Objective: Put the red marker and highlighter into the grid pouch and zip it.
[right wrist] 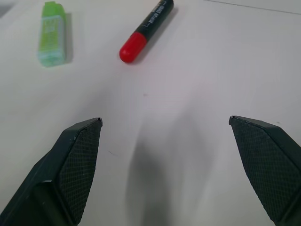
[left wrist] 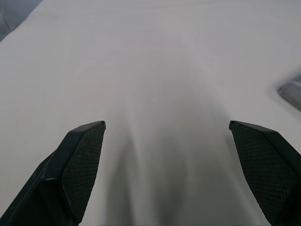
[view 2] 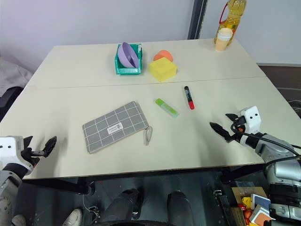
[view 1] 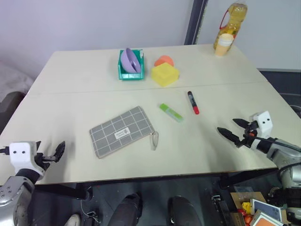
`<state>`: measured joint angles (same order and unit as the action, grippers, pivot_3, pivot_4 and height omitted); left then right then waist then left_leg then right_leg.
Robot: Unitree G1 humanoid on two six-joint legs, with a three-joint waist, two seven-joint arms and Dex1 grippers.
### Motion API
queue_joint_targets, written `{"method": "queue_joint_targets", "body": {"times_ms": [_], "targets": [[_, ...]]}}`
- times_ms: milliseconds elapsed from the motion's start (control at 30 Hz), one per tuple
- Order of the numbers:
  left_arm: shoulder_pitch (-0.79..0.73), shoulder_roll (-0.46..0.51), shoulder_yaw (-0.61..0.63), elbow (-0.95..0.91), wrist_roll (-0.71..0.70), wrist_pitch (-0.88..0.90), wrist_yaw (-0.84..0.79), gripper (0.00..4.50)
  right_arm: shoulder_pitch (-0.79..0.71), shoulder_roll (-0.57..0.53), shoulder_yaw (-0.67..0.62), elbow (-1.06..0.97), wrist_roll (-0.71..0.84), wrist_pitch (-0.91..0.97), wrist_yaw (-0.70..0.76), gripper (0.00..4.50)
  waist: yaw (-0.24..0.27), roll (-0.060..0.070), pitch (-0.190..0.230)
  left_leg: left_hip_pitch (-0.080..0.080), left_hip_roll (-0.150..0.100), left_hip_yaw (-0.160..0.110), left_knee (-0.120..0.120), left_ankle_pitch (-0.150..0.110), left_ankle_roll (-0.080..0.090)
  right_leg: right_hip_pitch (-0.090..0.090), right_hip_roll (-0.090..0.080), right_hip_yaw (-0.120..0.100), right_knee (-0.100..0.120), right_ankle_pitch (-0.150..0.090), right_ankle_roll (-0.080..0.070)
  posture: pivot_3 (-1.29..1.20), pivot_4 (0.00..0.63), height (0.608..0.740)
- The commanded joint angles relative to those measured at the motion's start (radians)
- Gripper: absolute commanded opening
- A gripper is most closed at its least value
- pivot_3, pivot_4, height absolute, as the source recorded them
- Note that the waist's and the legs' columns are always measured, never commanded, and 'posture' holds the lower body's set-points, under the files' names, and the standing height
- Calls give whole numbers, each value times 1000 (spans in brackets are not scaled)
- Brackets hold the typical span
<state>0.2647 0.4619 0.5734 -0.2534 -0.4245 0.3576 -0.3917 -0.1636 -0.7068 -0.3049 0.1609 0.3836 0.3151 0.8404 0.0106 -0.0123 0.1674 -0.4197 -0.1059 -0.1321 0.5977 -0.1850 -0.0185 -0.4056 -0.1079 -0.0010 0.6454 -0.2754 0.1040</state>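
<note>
— That pouch on the cream table?
— Grey, white grid lines, small white label.
— And the pens?
— The marker is red with a black end; the highlighter is light green.
— Further back?
— A teal bin holding a lilac bowl, a yellow block, something orange behind it.

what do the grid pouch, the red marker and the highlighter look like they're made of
Grid pouch: looks like soft woven fabric, matte grey with white grid lines and a sewn-on white label.
Red marker: probably hard plastic, smooth and slightly glossy, with a red end and a black printed barrel.
Highlighter: likely translucent light-green plastic; light passes through its paler end.
</note>
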Motion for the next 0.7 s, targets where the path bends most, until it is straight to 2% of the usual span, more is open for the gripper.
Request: {"method": "queue_joint_targets", "body": {"times_ms": [33, 300, 433, 467, 500, 700], "targets": [[11, -6, 30, -54, -14, -3, 17, 4500, -34, 1, 4, -15, 6, -19, 5, 4489, 1, 0, 0, 0, 0, 0, 0, 0, 0, 0, 0, 0, 0, 0, 0, 0, 150, 740], [-15, -10, 14, -62, -10, -8, 40, 4500, -93, 24, 33, -42, 15, -2, 2, 4489, 2, 0, 0, 0, 0, 0, 0, 0, 0, 0, 0, 0, 0, 0, 0, 0, 150, 740], [-40, -13, -31, -62, 2, -42, 14, 4500, -108, 89, 96, -174, 54, 49, -1, 4489, 2, 0, 0, 0, 0, 0, 0, 0, 0, 0, 0, 0, 0, 0, 0, 0, 150, 740], [-40, -16, -45, -65, 7, -51, 4, 4500, -113, 108, 118, -210, 64, 65, -2, 3971, 0, 0, 0, 0, 0, 0, 0, 0, 0, 0, 0, 0, 0, 0, 0, 0, 150, 740], [-39, -18, -59, -65, 14, -62, -5, 4500, -117, 122, 136, -240, 74, 82, -1, 3675, -2, 0, 0, 0, 0, 0, 0, 0, 0, 0, 0, 0, 0, 0, 0, 0, 150, 740], [-10, -10, -105, -43, 26, -103, -62, 4500, -162, 213, 280, -398, 91, 165, -34, 474, 1, 0, 0, -1, 0, -1, 0, 0, 0, -1, 0, 0, 0, 0, 0, 0, 150, 740]]}}
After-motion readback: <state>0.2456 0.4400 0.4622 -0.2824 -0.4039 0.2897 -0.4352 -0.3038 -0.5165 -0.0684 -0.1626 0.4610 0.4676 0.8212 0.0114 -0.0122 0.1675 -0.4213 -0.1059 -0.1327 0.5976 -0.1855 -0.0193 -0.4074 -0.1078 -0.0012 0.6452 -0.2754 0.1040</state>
